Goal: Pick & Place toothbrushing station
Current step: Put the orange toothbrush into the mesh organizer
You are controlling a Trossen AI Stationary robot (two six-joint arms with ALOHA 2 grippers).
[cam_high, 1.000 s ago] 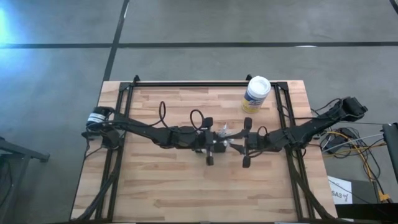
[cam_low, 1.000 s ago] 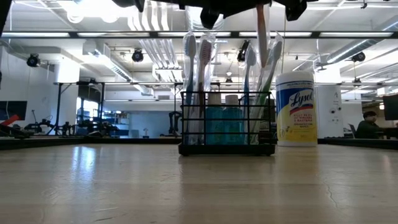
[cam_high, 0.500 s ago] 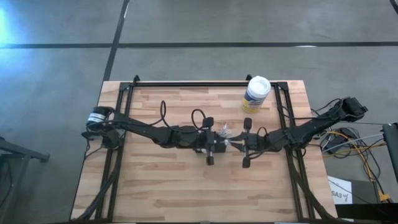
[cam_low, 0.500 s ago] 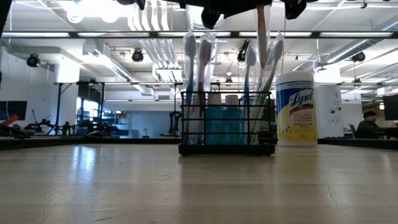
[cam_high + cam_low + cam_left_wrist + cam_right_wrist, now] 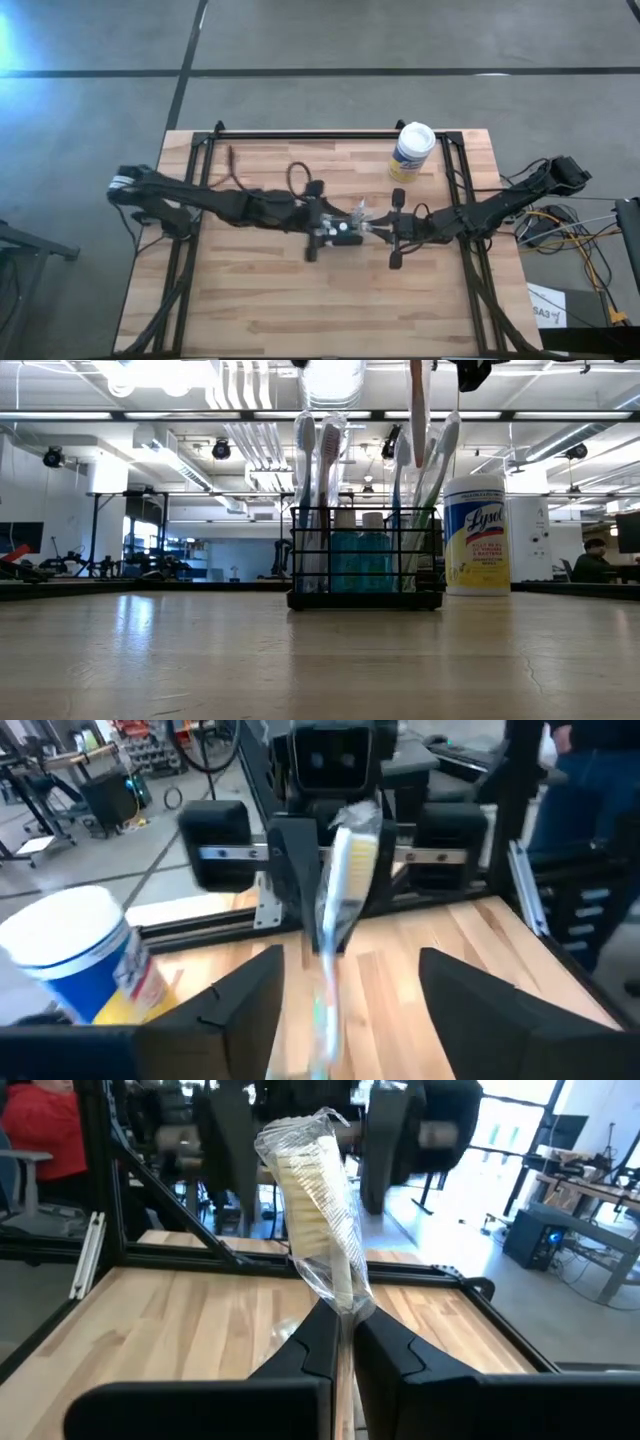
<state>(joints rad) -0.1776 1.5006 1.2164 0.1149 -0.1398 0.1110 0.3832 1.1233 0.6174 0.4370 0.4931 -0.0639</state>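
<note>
While the right gripper (image 5: 343,1330) pinches a wrapped toothbrush (image 5: 312,1210), left gripper (image 5: 345,985) spread, wooden table (image 5: 260,300).

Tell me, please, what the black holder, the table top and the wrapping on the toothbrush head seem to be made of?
The toothbrushing station looks like thin black wire, probably coated metal: you see through its open bars. The table seems light wood in glued strips with visible grain and a slight sheen. The wrapping on the toothbrush held by the right gripper looks like thin clear plastic film, crinkled and glossy.
</note>
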